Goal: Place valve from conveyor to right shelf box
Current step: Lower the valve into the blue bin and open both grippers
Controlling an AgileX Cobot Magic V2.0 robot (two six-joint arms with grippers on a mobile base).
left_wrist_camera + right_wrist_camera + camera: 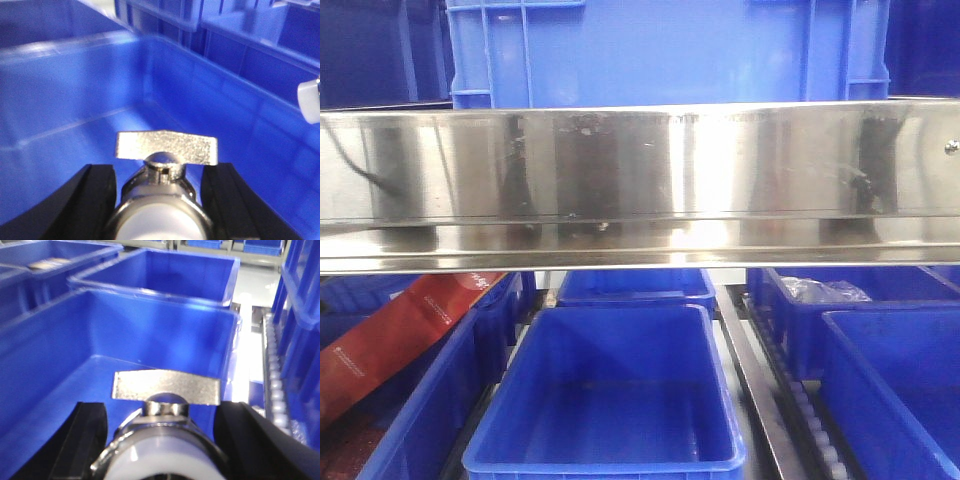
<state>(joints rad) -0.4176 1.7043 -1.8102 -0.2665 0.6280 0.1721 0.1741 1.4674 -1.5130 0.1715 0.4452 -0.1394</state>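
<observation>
Closest to my left wrist camera, the left gripper (160, 172) has its black fingers (95, 200) pressed in on a valve (162, 195), one on each side of the body. The flat metal handle lies crosswise on top. I read that grip as chosen so the handle clears the fingers and the round body cannot roll. The right gripper (164, 410) shows the same picture, clamped the same way on a second valve (165, 440). So neither valve is on the conveyor, which no view shows; both hang in the air over blue plastic. Under the left one is the bare floor of a box (210, 105), and the right one looks into a second box (150, 325) (whether these are one box or two I cannot tell, nor which counts as the right shelf box). Held level and inside the line of the walls, each valve should, I judge, drop onto the floor and not a rim once the fingers spread. Beside the second box, on its right, runs a roller track (275, 390), which makes me think it is the middle box (610, 345) of the front view, seen empty there. Close to the camera, the steel rail (640, 170) crosses that view with a crate (660, 50) above it, so I would keep any lift low.
</observation>
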